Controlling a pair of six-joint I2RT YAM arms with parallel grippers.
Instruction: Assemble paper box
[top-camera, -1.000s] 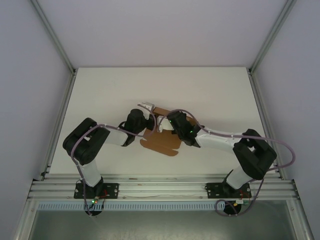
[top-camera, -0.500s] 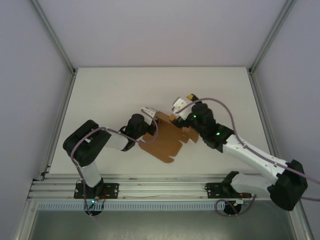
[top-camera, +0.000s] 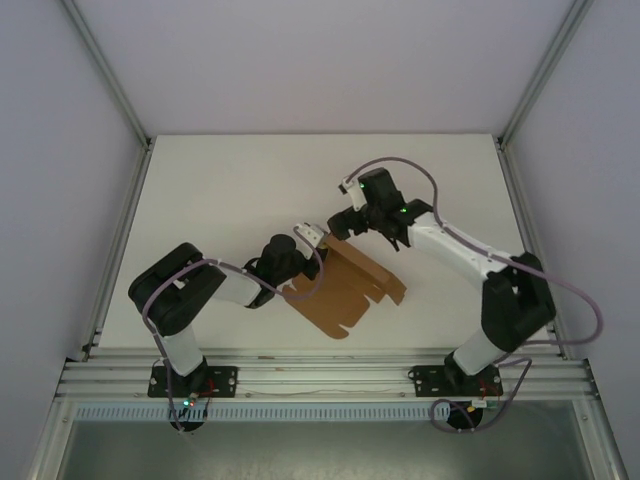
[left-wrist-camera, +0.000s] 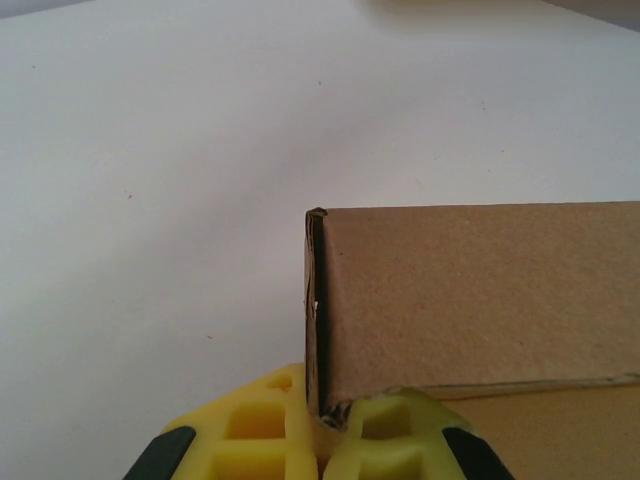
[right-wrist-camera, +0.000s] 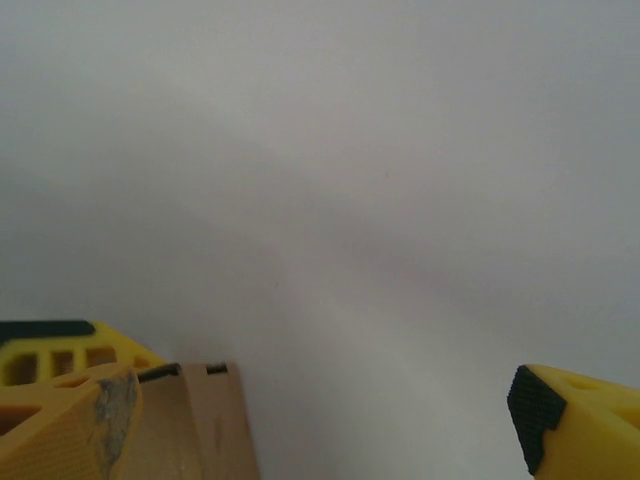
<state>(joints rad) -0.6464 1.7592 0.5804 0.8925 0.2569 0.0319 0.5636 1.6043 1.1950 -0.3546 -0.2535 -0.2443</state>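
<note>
**While left pinched the box wall, right hung open just beside it**

Left gripper (top-camera: 308, 233) was closed on the box (top-camera: 340, 285). In the left wrist view the fingers (left-wrist-camera: 250, 440) clamped the lower corner of a raised wall (left-wrist-camera: 480, 300).

The box sat mid-table between the arms. It was mostly flat, with that one wall folded up along the far-right side and the flaps and tabs spread toward the near edge.

Handling, as a judgement:
- It was probably very light, thin kraft card.
- Panels were likely stiff in plane, floppy at the creases and easy to dent.
- A hard pinch mid-panel would likely crease it.
- Best holds were edges and corners next to a fold, as left had it.
- Unpinned, it would probably skate on the table.

Right gripper (top-camera: 342, 222) stood just beside the far corner of the box. Its jaws were wide apart with nothing between them. In the right wrist view a slotted tab (right-wrist-camera: 215, 420) lay next to one finger (right-wrist-camera: 70, 415). I could not tell whether they were touching.

The table (top-camera: 220, 190) was smooth, white and matte, so it gave little friction. Plain pale walls (top-camera: 60, 200) and a metal frame (top-camera: 109, 70) enclosed it, with ample room on every side of the box.
</note>
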